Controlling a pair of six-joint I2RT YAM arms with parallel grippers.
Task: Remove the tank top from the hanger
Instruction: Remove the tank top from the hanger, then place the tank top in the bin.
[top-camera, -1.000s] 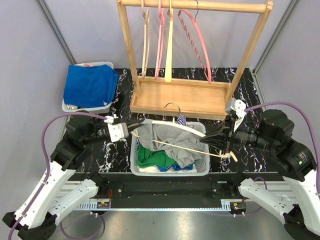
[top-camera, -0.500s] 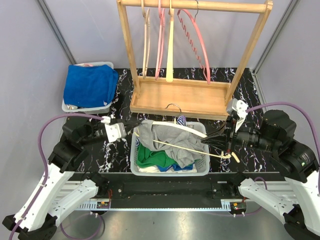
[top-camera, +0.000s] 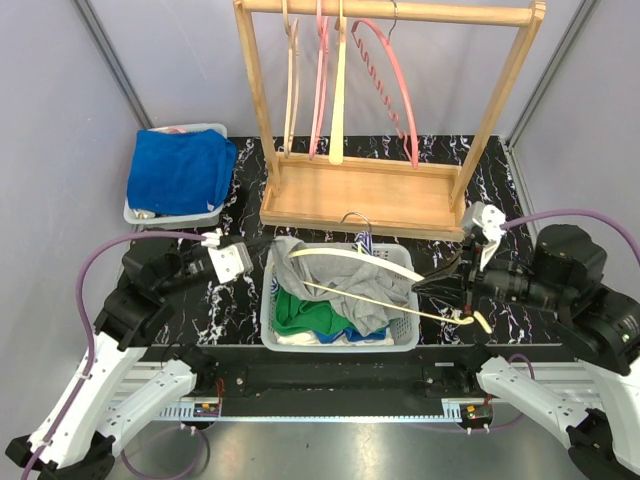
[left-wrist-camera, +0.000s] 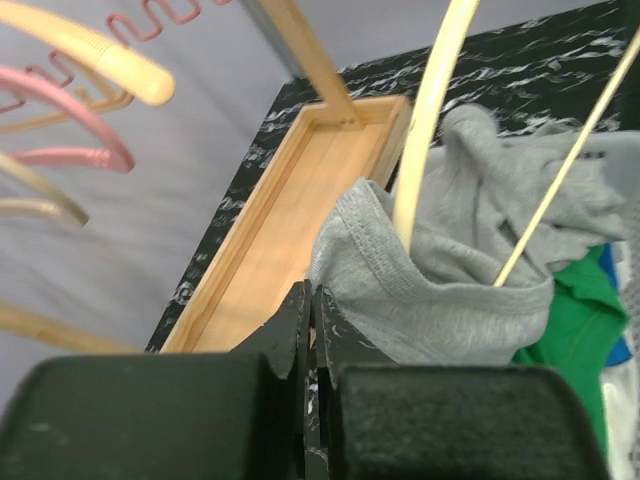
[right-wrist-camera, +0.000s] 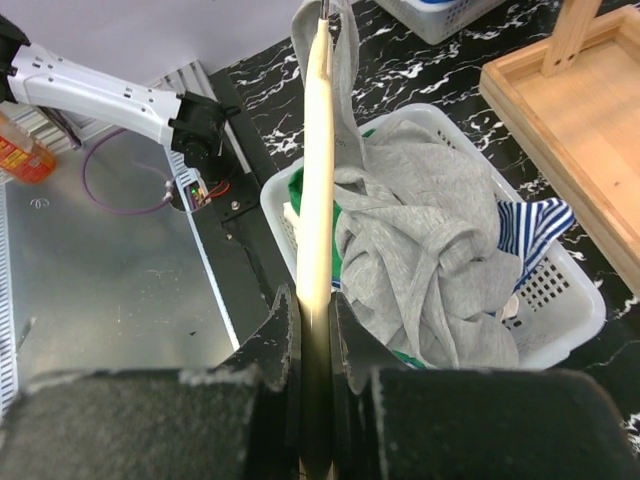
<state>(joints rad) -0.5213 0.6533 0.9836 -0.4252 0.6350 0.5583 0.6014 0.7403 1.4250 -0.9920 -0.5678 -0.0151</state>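
Grey tank top (left-wrist-camera: 440, 290) on hanger (right-wrist-camera: 318, 180) in grip of right gripper (right-wrist-camera: 308, 305); left gripper (left-wrist-camera: 310, 300) closed

illumination is bright, even and diffuse, with soft shadows. the overhead view is sharp. both wrist views blur in the near foreground and bend towards the edges.

Wooden rack (top-camera: 256, 90) is standing at the rear of the black marbled tabletop (top-camera: 245, 200), with spare hangers (top-camera: 339, 100) hanging from its top bar. Blue cloth (top-camera: 180, 170) is lying in a pale bin (top-camera: 170, 214) at rear left. White basket (top-camera: 340, 343) is sitting front centre, holding a green garment (top-camera: 305, 312) and a striped garment (top-camera: 362, 241).
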